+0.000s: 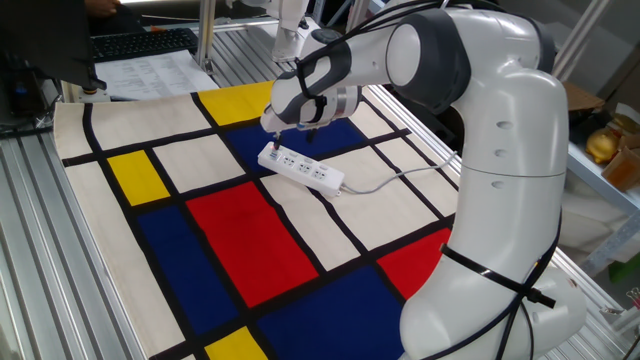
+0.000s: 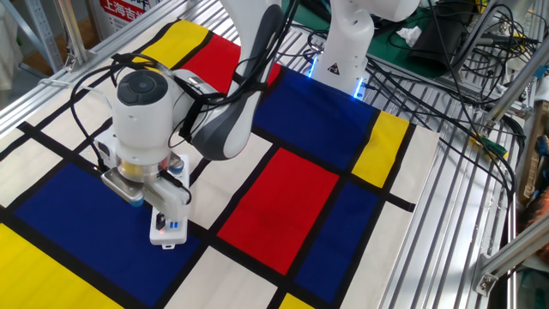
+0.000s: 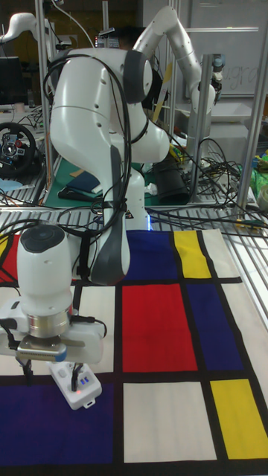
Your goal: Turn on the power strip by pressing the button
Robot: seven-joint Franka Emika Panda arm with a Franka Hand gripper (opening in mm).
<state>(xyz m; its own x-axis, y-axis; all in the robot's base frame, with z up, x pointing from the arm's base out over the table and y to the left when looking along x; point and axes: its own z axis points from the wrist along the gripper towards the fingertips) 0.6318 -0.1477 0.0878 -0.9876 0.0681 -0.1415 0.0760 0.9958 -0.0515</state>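
Note:
The white power strip point(image 1: 300, 168) lies on the checked cloth where a blue panel meets a white one, and its pale cord point(image 1: 395, 180) runs off to the right. My gripper point(image 1: 292, 132) hangs straight over the strip's left end, fingers pointing down. In the tall fixed view the gripper point(image 3: 50, 368) shows two dark fingers set apart, so it is open. One finger point(image 3: 74, 370) is down at the strip's point(image 3: 78, 387) end, where a small red dot glows. The other finger point(image 3: 26, 366) is beside the strip, over the cloth. The wrist hides most of the strip point(image 2: 167, 225) in the other fixed view.
A keyboard point(image 1: 140, 45) and papers point(image 1: 150, 75) lie past the cloth's far left corner. Loose cables point(image 2: 446, 77) cover the metal frame to the right. The arm's base point(image 2: 343, 51) stands at the cloth's far edge. A second arm point(image 3: 186, 52) rises behind.

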